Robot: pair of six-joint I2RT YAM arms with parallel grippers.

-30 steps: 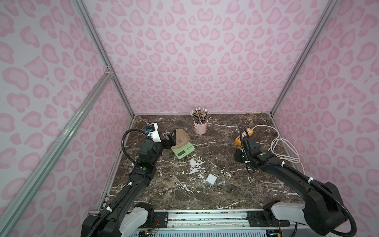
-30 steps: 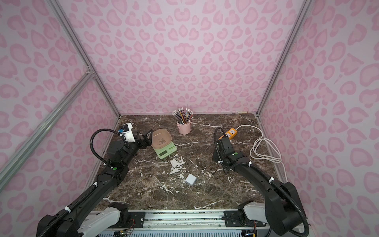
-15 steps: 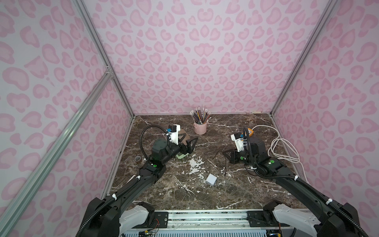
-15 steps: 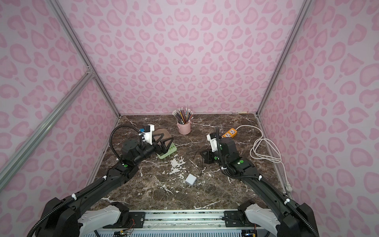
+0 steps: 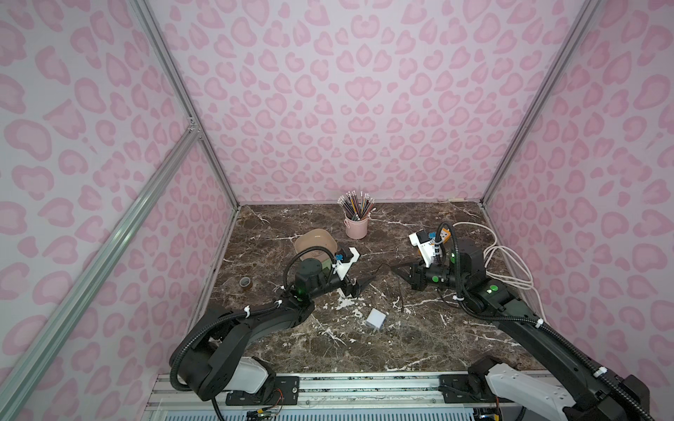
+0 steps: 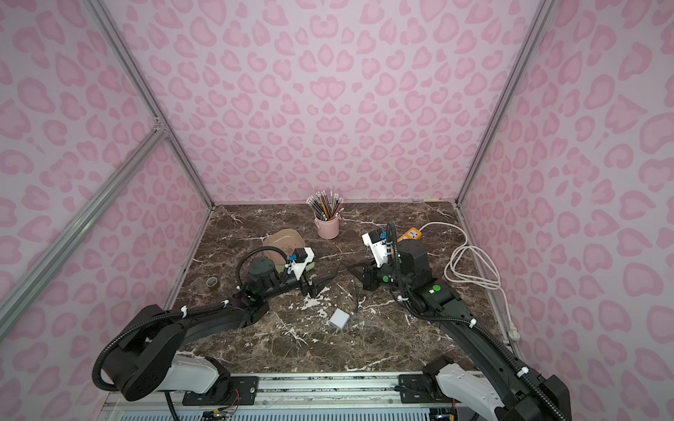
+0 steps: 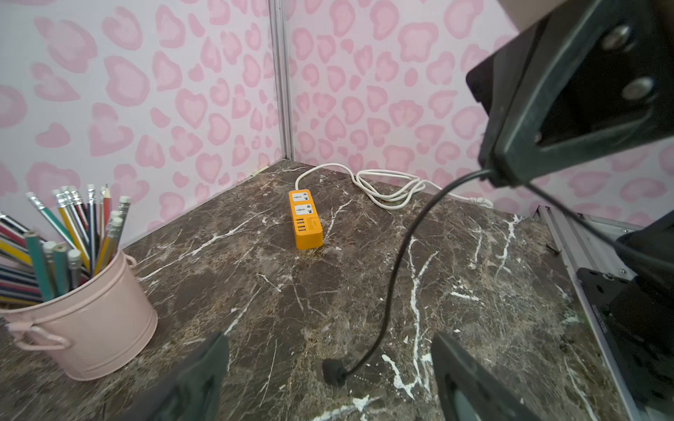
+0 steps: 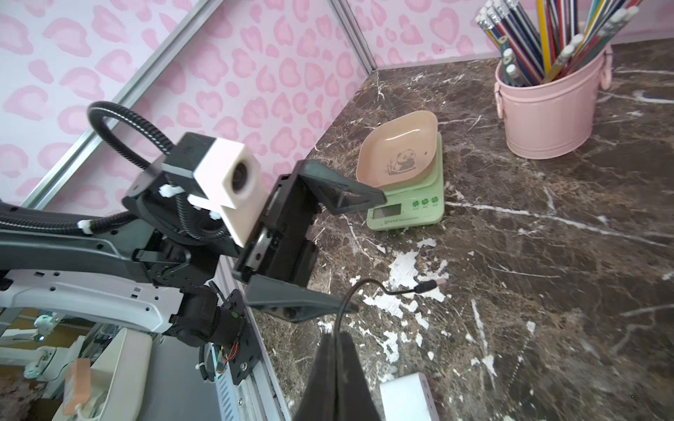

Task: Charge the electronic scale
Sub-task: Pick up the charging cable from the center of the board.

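Currently, pincers first, then outward:

1. R gripper [image 8: 333, 364]: jaws pressed tight on the black cable [image 8: 341, 310], which is pinched partway along. The small plug end [image 8: 430, 286] sticks out free toward the L gripper.
2. L gripper [image 7: 328, 379]: jaws wide apart, nothing in them. In the left wrist view the plug end lies betw. its fingers, no contact visible.
3. Electronic scale [image 8: 405, 204]: sits flat on the table [image 5: 328, 346], left-rear area, just beyond the L arm's wrist and apart from the plug. Panda tray [image 8: 397, 153] on top. Charge port not visible, so you can't tell which side it's on.
4. White cube charger [image 5: 375, 319]: loose, mid-table toward the front. Can't tell if the cable's other end is in it.
5. Orange power strip [image 7: 305, 222]: far right corner, visible sockets and USB ports bare.

Status, my read: early. Done: cable is in hand. Left for you: get hold of it at the plug, plug into scale, cable into charger, charger into strip.
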